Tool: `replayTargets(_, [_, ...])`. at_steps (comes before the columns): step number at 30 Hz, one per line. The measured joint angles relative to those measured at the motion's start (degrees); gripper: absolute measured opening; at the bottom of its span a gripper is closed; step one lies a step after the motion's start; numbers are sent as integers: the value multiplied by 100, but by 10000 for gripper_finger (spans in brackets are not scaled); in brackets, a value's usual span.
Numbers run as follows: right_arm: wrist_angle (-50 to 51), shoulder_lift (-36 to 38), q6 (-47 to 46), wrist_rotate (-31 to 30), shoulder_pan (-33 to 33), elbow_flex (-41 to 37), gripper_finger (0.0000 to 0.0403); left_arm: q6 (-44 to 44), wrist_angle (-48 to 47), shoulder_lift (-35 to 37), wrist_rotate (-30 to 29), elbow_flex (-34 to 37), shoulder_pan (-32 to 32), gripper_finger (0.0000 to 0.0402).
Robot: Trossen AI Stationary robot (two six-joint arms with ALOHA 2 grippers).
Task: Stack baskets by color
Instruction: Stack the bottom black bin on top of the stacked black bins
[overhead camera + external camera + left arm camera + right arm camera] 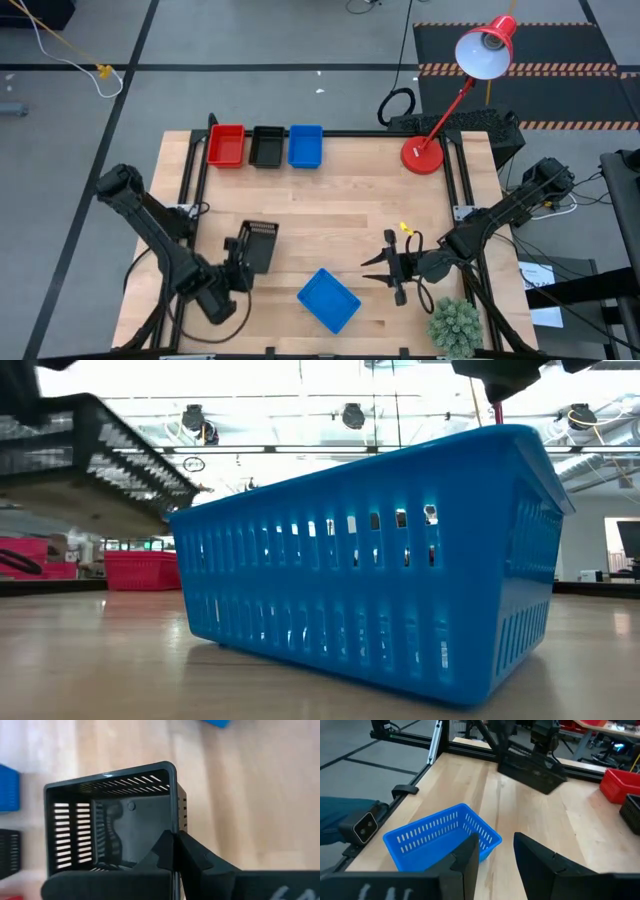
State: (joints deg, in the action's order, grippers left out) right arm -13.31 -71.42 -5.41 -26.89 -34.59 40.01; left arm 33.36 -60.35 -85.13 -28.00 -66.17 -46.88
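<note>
The left gripper (243,262) is clamped tight on the wall of a black basket (260,243) and holds it tilted, clear of the table (340,200), near the front left. The right gripper (385,268) hovers at the front right with its fingers partly apart and nothing between them, just beside a loose blue basket (329,299) sitting askew near the front edge. Along the back edge stand a red stack (226,146), a black stack (266,146) and a blue stack (305,146), side by side. A red lamp (424,155) stands at the back right.
</note>
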Motion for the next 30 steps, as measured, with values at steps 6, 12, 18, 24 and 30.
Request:
replayTargets(6, [3,0,206,0,74,0,118,-950,-24,423,-63,-2,698,11])
replayTargets(12, [28,2,259,-2,168,-2,118,-1925,-78,808,-75,-4,1428,8])
replayTargets(18, [29,2,672,-7,270,-2,118,-2908,-77,1085,-78,-4,2271,7])
replayTargets(24, [28,2,810,-7,451,-2,118,-3850,-49,1255,-168,-4,3142,12])
replayTargets(30, [30,2,829,-9,633,-2,118,-4769,45,1304,-197,-4,4127,7])
